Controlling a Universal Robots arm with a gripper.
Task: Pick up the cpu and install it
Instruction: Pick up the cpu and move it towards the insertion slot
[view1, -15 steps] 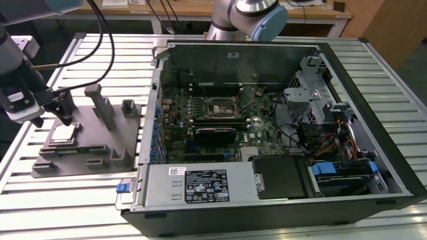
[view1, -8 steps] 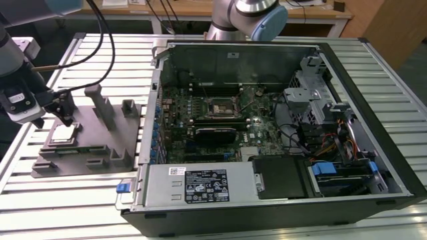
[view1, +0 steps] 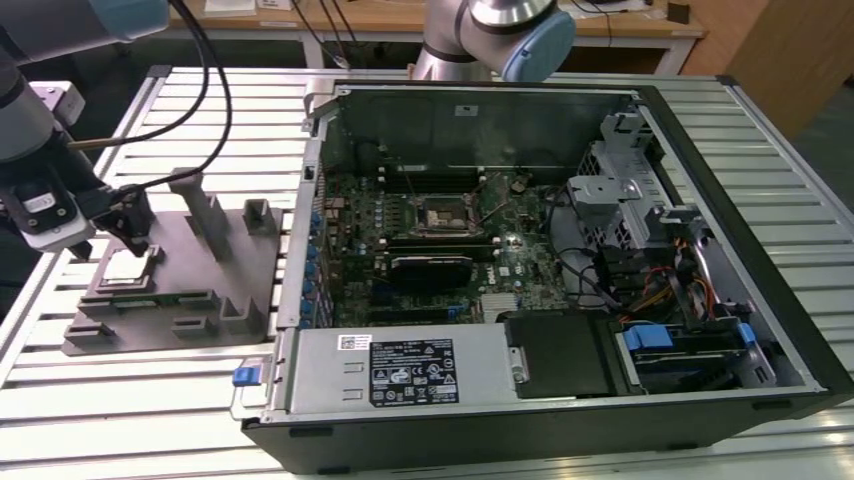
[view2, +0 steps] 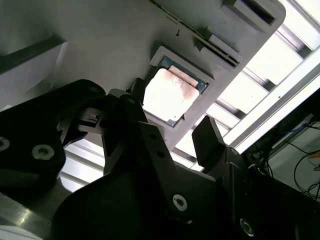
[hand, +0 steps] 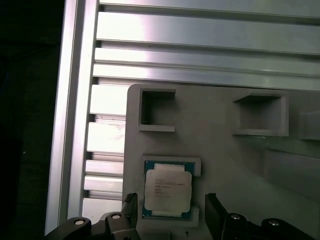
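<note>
The cpu (view1: 126, 266), a small flat square chip with a pale silver top, lies in a shallow pocket of the grey fixture (view1: 200, 290) at the exterior view's left. My gripper (view1: 132, 240) hangs just above it, open. In both wrist views the two dark fingers stand apart on either side of the cpu (hand: 167, 189) (view2: 170, 95); the gripper (hand: 171, 207) (view2: 172, 120) has nothing clamped in it. I cannot tell whether the fingertips touch the fixture. The dark square socket (view1: 439, 214) sits in the middle of the motherboard inside the open computer case.
The open computer case (view1: 747, 240) lies on the slatted metal table (view1: 160, 400), right of the fixture. Upright blocks (view1: 211, 210) rise from the fixture beside my gripper. A cable (view1: 200, 70) hangs from the arm. A second arm's base (view1: 501, 35) stands behind the case.
</note>
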